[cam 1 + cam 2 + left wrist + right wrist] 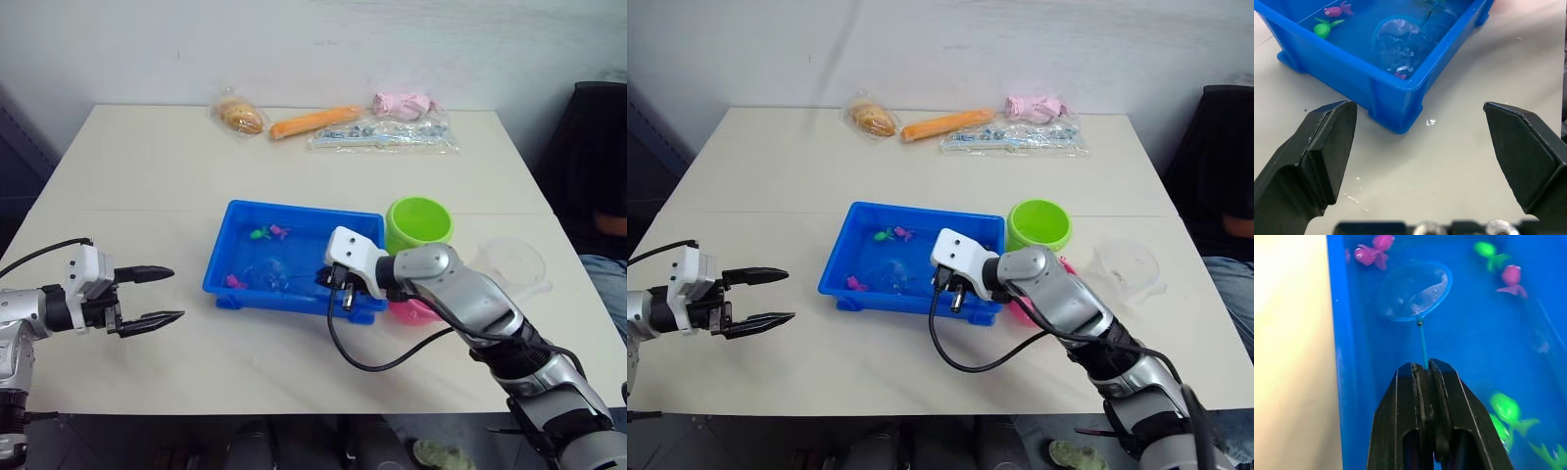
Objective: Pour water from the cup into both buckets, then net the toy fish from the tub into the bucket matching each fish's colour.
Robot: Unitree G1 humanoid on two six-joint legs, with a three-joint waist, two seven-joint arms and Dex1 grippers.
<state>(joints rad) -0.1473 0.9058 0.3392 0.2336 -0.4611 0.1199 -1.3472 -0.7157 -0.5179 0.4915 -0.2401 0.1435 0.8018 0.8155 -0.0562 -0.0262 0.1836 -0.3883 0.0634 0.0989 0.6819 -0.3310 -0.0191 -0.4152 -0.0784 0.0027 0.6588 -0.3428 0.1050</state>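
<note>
The blue tub (217, 257) sits at the table's middle and holds water, with pink fish (1371, 252) and green fish (1506, 406) in it. My right gripper (1422, 364) is over the tub's near right part, shut on the net's thin handle. The net ring (1415, 291) lies low in the tub, just short of a pink fish at the wall. The green bucket (419, 223) stands at the tub's right end. The pink bucket (416, 313) is mostly hidden behind my right arm. The clear cup (514, 264) is further right. My left gripper (178, 294) hangs open left of the tub.
Along the far edge lie a bagged bun (240, 116), an orange carrot-like item (313, 121), a pink bundle (402, 103) and a clear packet (382, 135). A black cable (362, 360) loops from my right wrist over the near table. Small water drops (1430, 121) mark the table by the tub.
</note>
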